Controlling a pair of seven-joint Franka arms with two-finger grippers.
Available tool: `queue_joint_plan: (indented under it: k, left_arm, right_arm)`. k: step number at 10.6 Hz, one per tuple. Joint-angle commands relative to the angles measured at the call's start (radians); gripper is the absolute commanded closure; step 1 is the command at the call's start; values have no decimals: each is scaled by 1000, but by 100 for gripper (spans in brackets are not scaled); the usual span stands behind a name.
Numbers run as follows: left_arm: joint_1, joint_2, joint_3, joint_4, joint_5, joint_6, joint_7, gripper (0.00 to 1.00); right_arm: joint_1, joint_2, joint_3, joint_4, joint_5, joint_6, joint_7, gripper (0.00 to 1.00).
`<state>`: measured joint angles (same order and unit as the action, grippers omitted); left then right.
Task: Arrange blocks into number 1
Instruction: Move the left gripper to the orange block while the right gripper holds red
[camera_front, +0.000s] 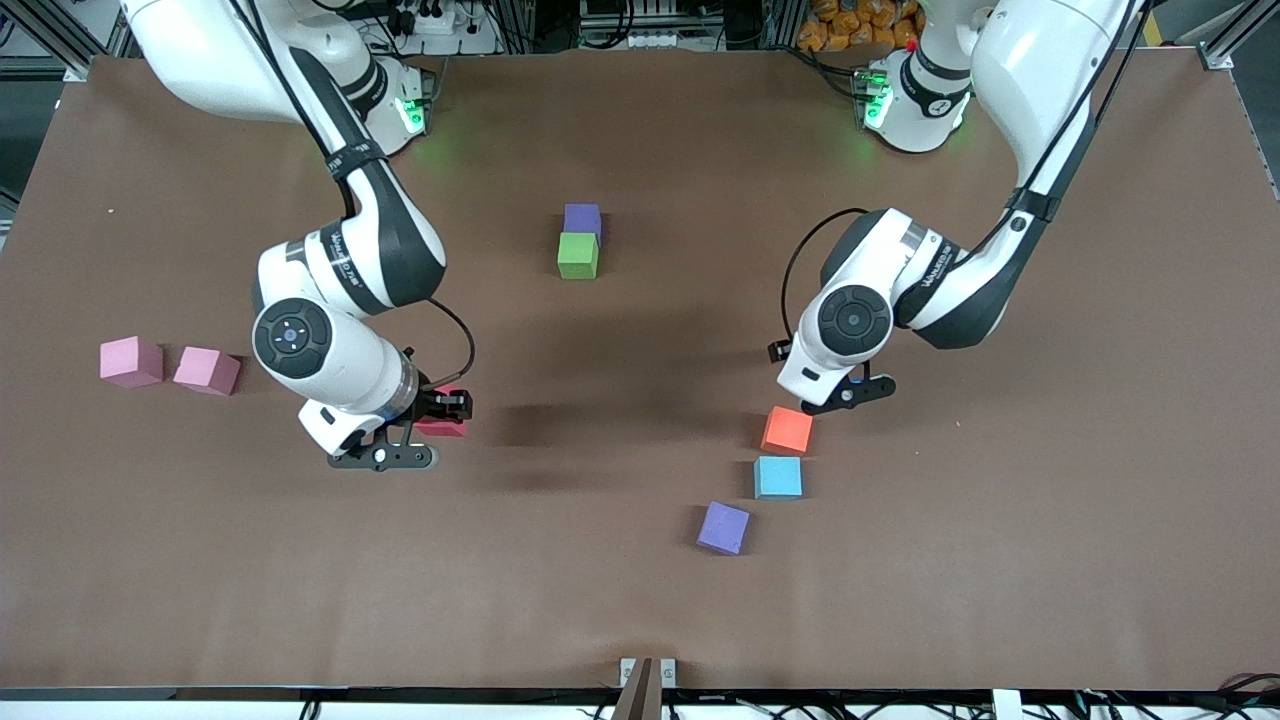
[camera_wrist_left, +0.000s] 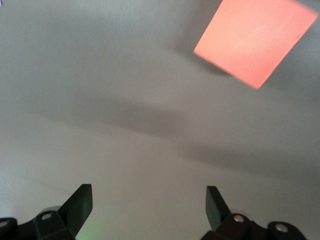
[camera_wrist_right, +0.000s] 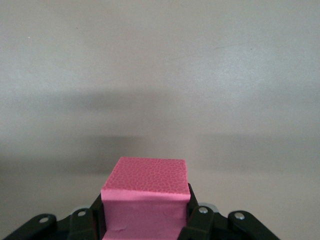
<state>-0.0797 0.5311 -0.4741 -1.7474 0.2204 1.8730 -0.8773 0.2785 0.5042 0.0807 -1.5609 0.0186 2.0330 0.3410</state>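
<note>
One deep pink block (camera_wrist_right: 145, 200), probably light and slightly soft foam, sits clamped by its flat sides in the right gripper (camera_front: 440, 415) over the table, while the left gripper (camera_front: 845, 395) hangs open above the orange block (camera_front: 787, 430).

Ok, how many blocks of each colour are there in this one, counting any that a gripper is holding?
Purple blocks: 2
Light pink blocks: 2
Green block: 1
Orange block: 1
Light blue block: 1
Deep pink block: 1, held in the right gripper
Total: 8 blocks
</note>
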Motion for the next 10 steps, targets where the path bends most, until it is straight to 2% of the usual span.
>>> queue_joint_plan:
  k: [1,6,10]
  left_arm:
    - [6,-31,-8,-47,-22,-6,-40,0]
    - [9,-37,-15,-58,-21,8,-45,0]
    - [47,-118,-27,-174,-19,57,-9,0]
  right_arm:
    - [-4,-33,13,-7,-2,-40,10,100]
    - [21,-61,14,-18,0,-68,29,100]
    - [60,-70,13,-31,0,-71,70,100]
